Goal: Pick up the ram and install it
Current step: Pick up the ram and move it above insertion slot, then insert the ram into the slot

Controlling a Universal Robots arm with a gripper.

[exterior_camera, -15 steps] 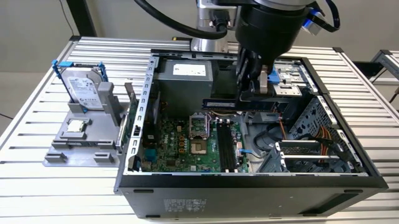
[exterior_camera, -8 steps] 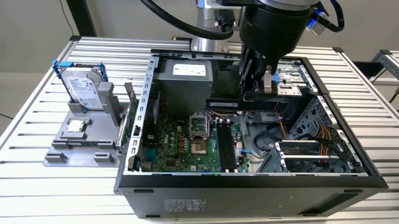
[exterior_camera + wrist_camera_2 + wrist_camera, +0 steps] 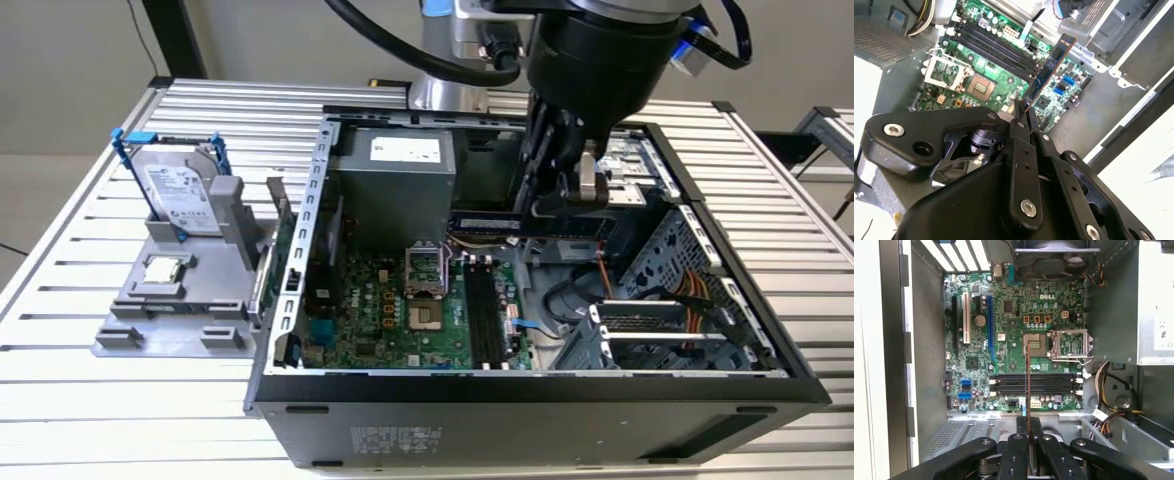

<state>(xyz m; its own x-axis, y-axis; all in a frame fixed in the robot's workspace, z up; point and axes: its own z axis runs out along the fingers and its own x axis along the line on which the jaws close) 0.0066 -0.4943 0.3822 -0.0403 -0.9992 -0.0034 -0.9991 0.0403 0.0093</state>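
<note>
The ram (image 3: 514,222) is a long blue stick held level in the air over the open computer case (image 3: 534,385). My gripper (image 3: 571,205) is shut on its middle in the exterior view. In the second wrist view the ram (image 3: 1050,67) sticks out from my gripper (image 3: 1024,112) above the green motherboard (image 3: 999,85). It is edge-on in the first wrist view, where the ram (image 3: 1027,385) crosses over the black slots (image 3: 1046,384) and my gripper (image 3: 1029,424) clamps its middle. The slots (image 3: 483,312) lie lower in the case, apart from the stick.
A grey power supply (image 3: 394,180) stands at the back of the case. The CPU socket (image 3: 422,270) sits beside the slots, and a drive cage with cables (image 3: 667,300) is on the exterior view's right. A hard drive (image 3: 180,195) stands in a grey holder outside the case.
</note>
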